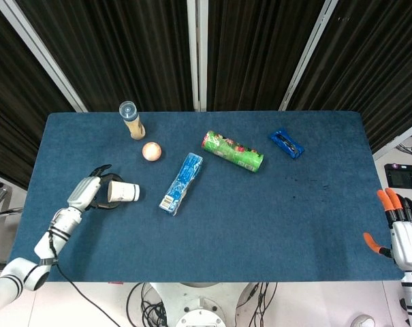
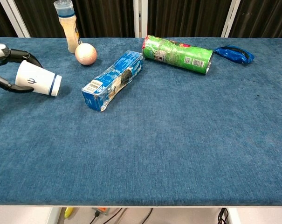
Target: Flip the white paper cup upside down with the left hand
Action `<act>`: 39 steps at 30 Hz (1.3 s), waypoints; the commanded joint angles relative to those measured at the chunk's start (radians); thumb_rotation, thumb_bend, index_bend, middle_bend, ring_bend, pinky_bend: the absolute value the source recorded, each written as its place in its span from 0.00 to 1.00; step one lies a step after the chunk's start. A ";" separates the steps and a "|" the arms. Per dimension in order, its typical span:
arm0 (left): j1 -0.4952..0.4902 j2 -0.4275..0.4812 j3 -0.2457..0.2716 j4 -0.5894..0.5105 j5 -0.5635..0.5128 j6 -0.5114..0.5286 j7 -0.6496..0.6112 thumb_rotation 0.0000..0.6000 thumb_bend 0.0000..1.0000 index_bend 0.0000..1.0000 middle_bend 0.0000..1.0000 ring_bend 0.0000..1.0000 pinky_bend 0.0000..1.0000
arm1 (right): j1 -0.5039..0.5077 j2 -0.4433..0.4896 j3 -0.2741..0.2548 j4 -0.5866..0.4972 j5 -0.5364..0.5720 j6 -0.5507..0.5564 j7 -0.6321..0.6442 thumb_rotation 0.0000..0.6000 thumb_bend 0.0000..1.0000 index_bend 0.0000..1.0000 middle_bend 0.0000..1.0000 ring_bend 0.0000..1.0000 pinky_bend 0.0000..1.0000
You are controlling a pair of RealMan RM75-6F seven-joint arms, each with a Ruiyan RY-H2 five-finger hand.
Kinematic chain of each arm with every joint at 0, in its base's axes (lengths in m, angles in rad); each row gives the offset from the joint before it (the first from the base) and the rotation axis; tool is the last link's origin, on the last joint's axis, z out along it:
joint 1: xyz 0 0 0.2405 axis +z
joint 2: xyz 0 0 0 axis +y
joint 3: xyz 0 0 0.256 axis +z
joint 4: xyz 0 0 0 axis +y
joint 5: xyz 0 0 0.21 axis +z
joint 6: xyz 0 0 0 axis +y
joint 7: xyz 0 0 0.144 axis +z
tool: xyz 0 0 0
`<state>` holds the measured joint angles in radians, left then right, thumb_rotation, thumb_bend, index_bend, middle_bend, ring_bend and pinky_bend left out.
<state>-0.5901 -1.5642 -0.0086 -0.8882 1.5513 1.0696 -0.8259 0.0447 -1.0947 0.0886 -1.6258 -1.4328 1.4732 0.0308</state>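
In the left hand [image 1: 88, 193], white paper cup [image 2: 37, 79] bears a blue logo.

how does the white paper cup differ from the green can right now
The white paper cup is held sideways in the left hand, its base pointing toward the table's middle; the green can lies untouched on the blue table. The cup is plain white with a blue band and is short and tapered; the can is bright green with printed graphics, longer and straight-sided. Both are lying over rather than upright.
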 commanded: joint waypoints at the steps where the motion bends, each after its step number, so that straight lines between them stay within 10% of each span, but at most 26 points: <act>1: 0.002 -0.003 0.009 0.015 0.013 0.011 -0.008 1.00 0.22 0.17 0.22 0.01 0.06 | 0.000 0.000 0.000 0.000 0.000 0.001 0.000 1.00 0.19 0.00 0.00 0.00 0.00; 14: -0.018 0.033 0.012 -0.011 0.054 0.071 0.132 1.00 0.22 0.13 0.18 0.00 0.05 | 0.002 -0.003 0.001 0.001 0.004 -0.003 -0.004 1.00 0.19 0.00 0.00 0.00 0.00; 31: -0.177 0.189 -0.089 -0.431 -0.166 -0.234 1.153 1.00 0.21 0.22 0.25 0.00 0.04 | 0.002 -0.005 0.002 0.013 0.013 -0.010 0.011 1.00 0.19 0.00 0.00 0.00 0.00; 39: -0.200 0.169 -0.095 -0.461 -0.327 -0.266 1.410 1.00 0.21 0.31 0.32 0.01 0.04 | 0.003 -0.001 0.006 0.023 0.026 -0.020 0.024 1.00 0.19 0.00 0.00 0.00 0.00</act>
<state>-0.7695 -1.3958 -0.0936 -1.3187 1.2827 0.8333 0.5201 0.0474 -1.0960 0.0946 -1.6036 -1.4078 1.4544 0.0543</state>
